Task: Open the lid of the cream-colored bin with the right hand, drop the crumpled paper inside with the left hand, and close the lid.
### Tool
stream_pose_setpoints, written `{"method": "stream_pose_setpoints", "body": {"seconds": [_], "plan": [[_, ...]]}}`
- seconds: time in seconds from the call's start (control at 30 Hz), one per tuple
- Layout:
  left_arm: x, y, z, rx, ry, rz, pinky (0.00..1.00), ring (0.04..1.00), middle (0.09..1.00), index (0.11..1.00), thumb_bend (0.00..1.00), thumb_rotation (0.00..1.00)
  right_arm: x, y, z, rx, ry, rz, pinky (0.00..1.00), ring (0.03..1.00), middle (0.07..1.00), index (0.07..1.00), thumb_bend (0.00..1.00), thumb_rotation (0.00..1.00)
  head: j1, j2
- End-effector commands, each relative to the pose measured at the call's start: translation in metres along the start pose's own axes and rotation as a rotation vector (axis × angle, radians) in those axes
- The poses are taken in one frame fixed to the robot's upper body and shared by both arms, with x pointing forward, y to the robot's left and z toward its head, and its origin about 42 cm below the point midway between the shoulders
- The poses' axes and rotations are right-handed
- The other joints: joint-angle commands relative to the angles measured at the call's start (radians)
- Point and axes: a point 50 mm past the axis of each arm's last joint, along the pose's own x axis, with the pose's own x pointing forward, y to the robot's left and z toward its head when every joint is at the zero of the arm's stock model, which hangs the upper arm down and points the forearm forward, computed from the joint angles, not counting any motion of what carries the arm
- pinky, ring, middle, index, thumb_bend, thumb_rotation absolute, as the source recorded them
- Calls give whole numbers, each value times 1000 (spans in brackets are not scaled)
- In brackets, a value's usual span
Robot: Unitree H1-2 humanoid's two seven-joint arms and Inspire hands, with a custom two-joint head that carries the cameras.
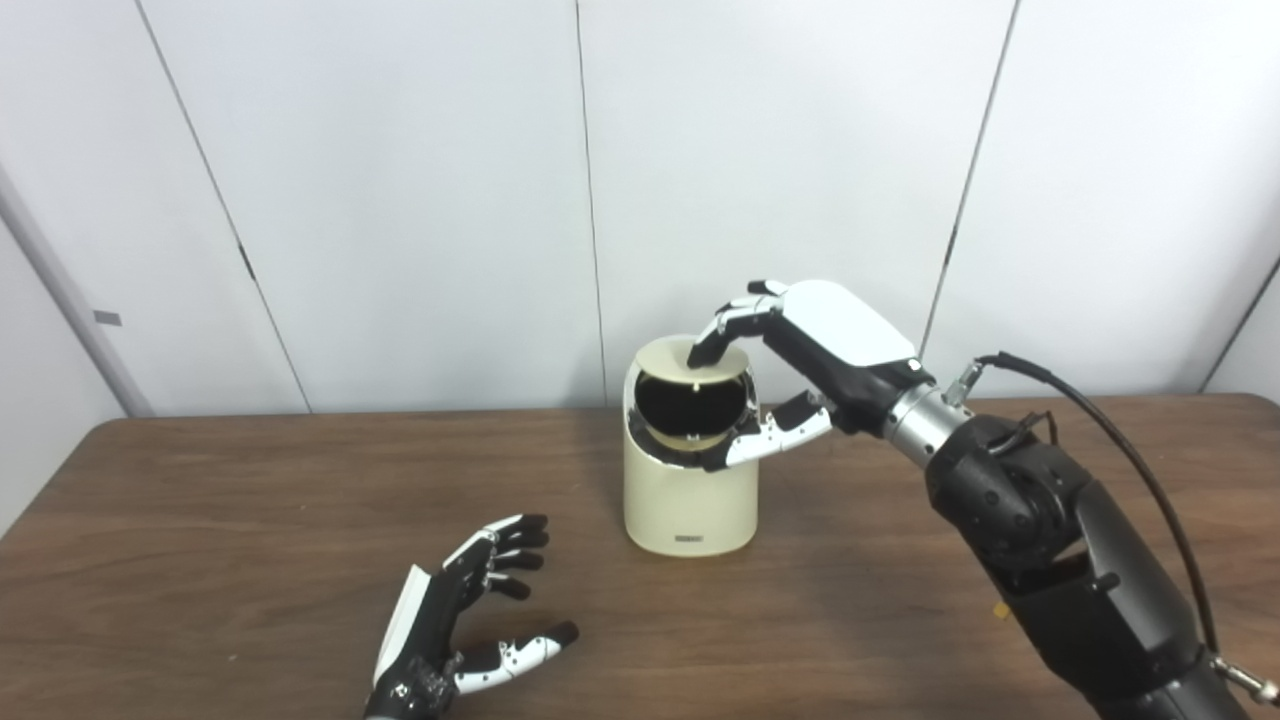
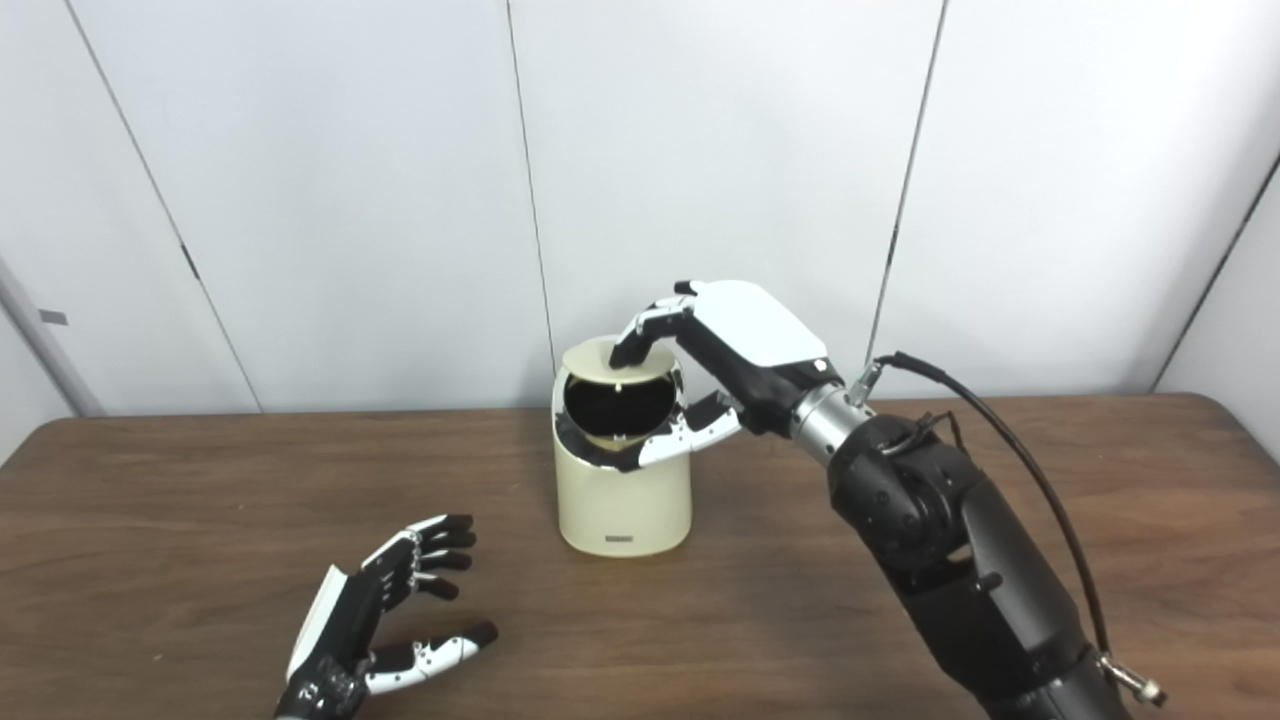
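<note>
The cream-colored bin [image 1: 688,500] stands upright in the middle of the brown table [image 1: 200,520]. Its round lid [image 1: 668,358] is tipped open, and the dark inside shows below it. My right hand [image 1: 820,345] reaches over the bin from the right, with fingertips [image 1: 705,350] on the lid's top edge and the thumb [image 1: 770,440] against the opening's lower rim. My left hand [image 1: 470,610] rests low over the table at the front left of the bin, open, palm facing right and holding nothing. No crumpled paper shows in either view.
White wall panels [image 1: 400,200] close off the far side right behind the table's back edge. My right forearm [image 1: 1040,520], with a black cable looping off it, crosses the table's right half.
</note>
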Motion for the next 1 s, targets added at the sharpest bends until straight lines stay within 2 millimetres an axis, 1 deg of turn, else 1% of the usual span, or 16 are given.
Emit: {"method": "stream_pose_setpoints", "body": {"seconds": [0.0, 0.07, 0.13, 0.23, 0.4, 0.53, 0.6, 0.77, 0.87, 0.97], "plan": [[-1, 3, 2, 6, -18, 15, 607, 720, 769, 797, 701, 15, 2, -16, 5, -56, -42, -31, 934, 833, 649, 625, 722, 456, 1, 3], [-1, 3, 3, 4, -16, 16, 609, 718, 767, 796, 700, 14, 0, -13, 4, -86, -46, -20, 917, 831, 648, 627, 727, 465, 3, 6], [-1, 2, 4, 5, -14, 17, 609, 717, 765, 794, 700, 13, -1, -9, 4, -99, -47, -12, 923, 835, 650, 631, 731, 458, 5, 10], [0, 1, 4, 4, -13, 19, 606, 713, 762, 792, 701, 18, -2, -4, 4, -89, -50, -7, 931, 835, 646, 629, 741, 419, 7, 11], [0, 1, 4, 4, -15, 16, 613, 717, 765, 791, 702, 8, -2, 4, 7, -82, -58, 21, 972, 853, 660, 635, 741, 436, 11, 14], [0, 1, 4, 10, -16, 17, 615, 716, 763, 790, 705, 17, -2, 7, 9, -92, -68, 34, 981, 858, 663, 638, 735, 433, 11, 17], [0, 1, 5, 11, -17, 17, 615, 718, 763, 790, 704, 29, -2, 8, 9, -98, -74, 38, 964, 854, 660, 636, 737, 418, 13, 18], [0, 1, 5, 6, -14, 16, 608, 715, 763, 790, 706, 21, -2, 15, 10, -111, -87, 51, 933, 845, 651, 632, 742, 383, 13, 18], [0, 1, 6, 9, -9, 17, 608, 716, 763, 789, 713, 39, -2, 19, 10, -134, -96, 69, 920, 845, 648, 635, 739, 393, 18, 24], [-1, 3, 7, 12, -8, 16, 611, 717, 764, 789, 712, 43, -3, 22, 10, -173, -100, 86, 896, 837, 645, 631, 758, 389, 19, 28]]}}
